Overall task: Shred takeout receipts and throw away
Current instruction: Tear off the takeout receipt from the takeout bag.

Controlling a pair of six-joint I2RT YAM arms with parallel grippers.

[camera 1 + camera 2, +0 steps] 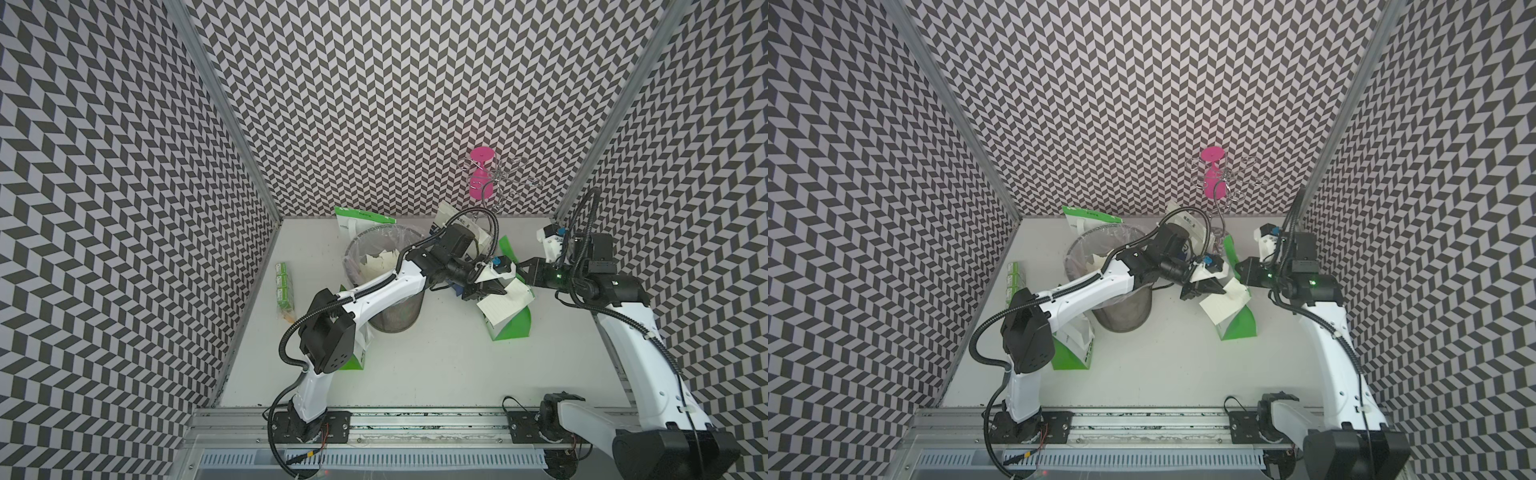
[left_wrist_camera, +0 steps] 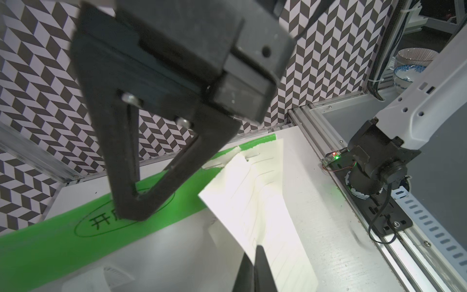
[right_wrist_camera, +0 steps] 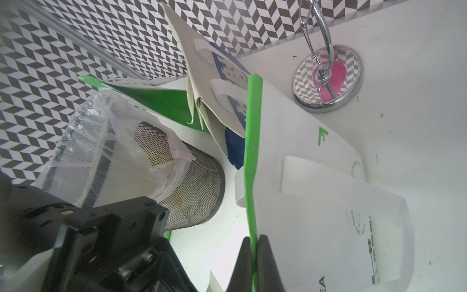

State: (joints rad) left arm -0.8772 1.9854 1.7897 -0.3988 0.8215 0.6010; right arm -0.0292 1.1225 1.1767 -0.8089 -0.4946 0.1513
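Tearing looks to be the step in hand. I have the left gripper point(image 2: 255, 255) clenched on one end of the receipt point(image 2: 252, 199), a white slip with faint printed lines. It fills the lower middle of the left wrist view, held over the green-and-white bag point(image 2: 63, 247). In both top views the receipt point(image 1: 505, 305) sits right of centre between the two arms, well apart from the mesh bin point(image 1: 348, 253). White scraps point(image 1: 380, 264) already lie in the bin's liner.

The right gripper point(image 3: 254, 249) is pinched tight too. At the bottom middle of the right wrist view, though, what runs between its fingers is the bag's green edge point(image 3: 252, 151), not the slip. I cannot tell whether any receipt paper is caught along with it, so I judge the tear is not ready.

My next move calls for letting go with the left and shifting it to a fresh grip on the receipt, while the right keeps hold of the bag's edge. Then I clamp there and pull the two apart. The risk is dragging the bag along instead.
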